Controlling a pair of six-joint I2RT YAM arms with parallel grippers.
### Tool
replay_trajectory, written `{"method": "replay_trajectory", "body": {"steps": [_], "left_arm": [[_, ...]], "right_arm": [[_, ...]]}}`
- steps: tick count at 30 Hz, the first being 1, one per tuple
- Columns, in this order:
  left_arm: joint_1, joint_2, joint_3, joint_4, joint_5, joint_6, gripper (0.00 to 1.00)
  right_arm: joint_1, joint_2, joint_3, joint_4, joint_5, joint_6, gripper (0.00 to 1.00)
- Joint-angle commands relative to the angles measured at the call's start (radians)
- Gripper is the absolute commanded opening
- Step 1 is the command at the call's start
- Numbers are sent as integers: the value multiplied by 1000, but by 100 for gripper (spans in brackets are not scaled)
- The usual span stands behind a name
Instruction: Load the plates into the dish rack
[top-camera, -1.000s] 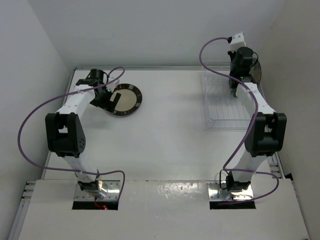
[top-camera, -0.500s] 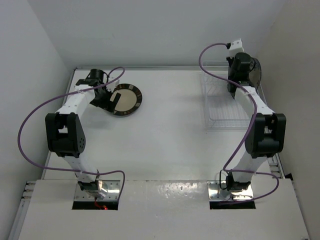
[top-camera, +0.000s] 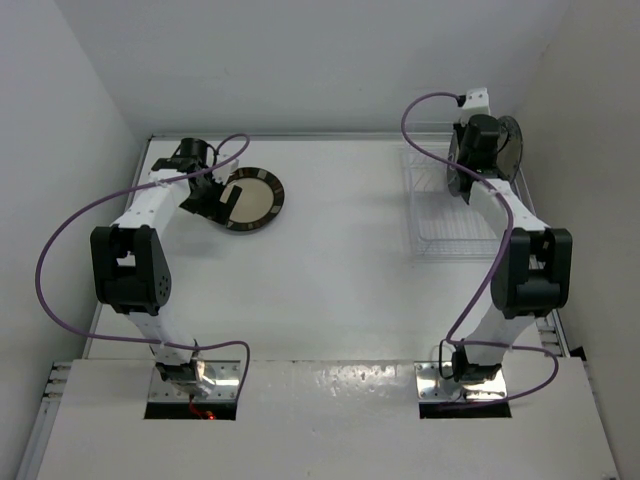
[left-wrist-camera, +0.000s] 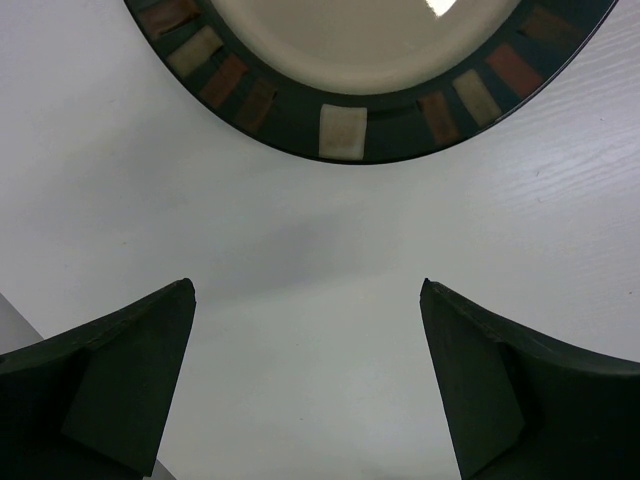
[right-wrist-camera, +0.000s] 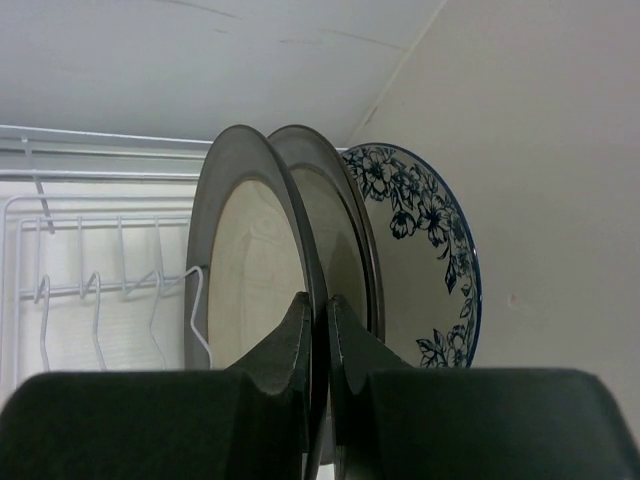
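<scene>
1. Plates, four in all: the dark striped-rim plate (top-camera: 252, 198) lies flat on the table (top-camera: 340, 290) at the far left, cream centre up. The other three stand on edge at the far right, by the dish rack (top-camera: 450, 215).
2. From the right wrist, the three upright plates are packed side by side. The front silvery plate (right-wrist-camera: 245, 270) is on the left and the second silvery plate (right-wrist-camera: 335, 240) is close behind it. The blue floral plate (right-wrist-camera: 430, 250) is last, nearest the side wall (right-wrist-camera: 540, 200).
3. The right jaws are pressed almost together, pinching the lower rim of the front silvery plate, with only a thin slit between them.
4. The rack's white wires and upright tines show to the left of that plate, and one bent wire overlaps its left edge. The jaws hide whether the plates' lower edges sit between the tines.
5. From above, the right arm (top-camera: 515, 215) reaches over the far right end of the rack.
6. The left jaws are spread wide, low over the table just beside the dark striped-rim plate. They do not touch it, and bare table shows between them.
7. The dark striped-rim plate is well apart from the rack, on the other side of the table.
</scene>
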Motion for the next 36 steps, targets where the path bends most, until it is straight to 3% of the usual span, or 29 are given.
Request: {"method": "replay_trajectory", "body": {"steps": [1, 8, 14, 18, 19, 22, 25, 29, 36], "left_arm": [[10, -13, 8, -4, -2, -6, 100], [10, 32, 19, 6, 67, -18, 100], [10, 105, 75, 25, 169, -79, 100], [10, 130, 86, 35, 156, -98, 100], [19, 130, 86, 35, 156, -110, 100], [28, 130, 86, 60, 178, -136, 100], [63, 144, 97, 78, 219, -176, 100], [106, 211, 131, 100, 253, -272, 100], [157, 286, 109, 186, 242, -429, 98]], "right_arm": [[-10, -12, 31, 98, -32, 74, 0], [-18, 29, 62, 49, -81, 96, 4], [-22, 54, 34, 121, -225, -24, 6], [-22, 65, 57, 82, -189, -7, 32], [-22, 62, 53, 82, -190, -10, 44], [-19, 25, 38, 75, -202, -22, 67], [-13, -15, 41, 59, -207, -28, 81], [10, -79, 44, 23, -206, -36, 85], [125, -279, -65, 33, -184, -36, 85]]}}
